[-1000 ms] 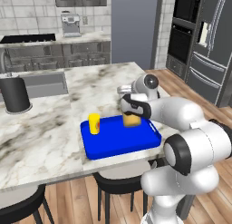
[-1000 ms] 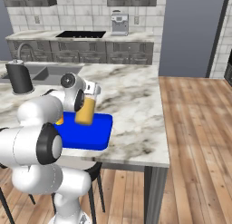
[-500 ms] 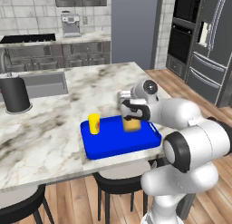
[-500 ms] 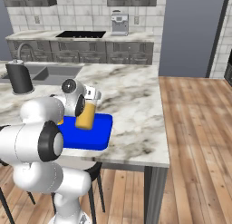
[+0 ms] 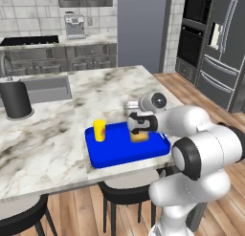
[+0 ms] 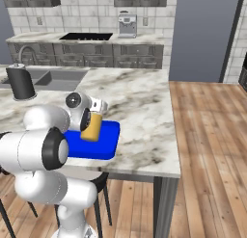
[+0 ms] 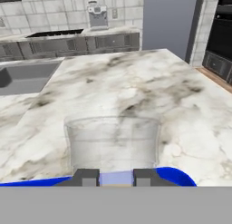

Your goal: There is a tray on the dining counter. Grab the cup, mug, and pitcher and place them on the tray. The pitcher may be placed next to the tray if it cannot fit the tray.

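My gripper (image 5: 138, 122) is shut on the pitcher (image 5: 139, 134), a clear glass cylinder with orange liquid in its lower part. It holds the pitcher upright over the right part of the blue tray (image 5: 119, 151) on the dining counter (image 5: 115, 89); whether the base touches the tray I cannot tell. In the hand view the glass pitcher (image 7: 113, 143) stands just beyond my fingertips (image 7: 86, 177), with the tray's rim (image 7: 179, 177) below. From the right, the pitcher (image 6: 91, 127) hangs at the tray (image 6: 106, 140). The yellow cup (image 5: 99, 130) stands on the tray's left part. The mug is out of view.
A black cylindrical canister (image 5: 16, 100) stands at the counter's left beside the inset sink (image 5: 45, 88). Black stools (image 5: 124, 192) sit under the counter's near edge. Bare marble lies beyond and right of the tray. A back worktop carries a coffee machine (image 5: 75, 26).
The gripper has brought the pitcher down a little toward the tray's right part. The cup and tray have stayed where they were.
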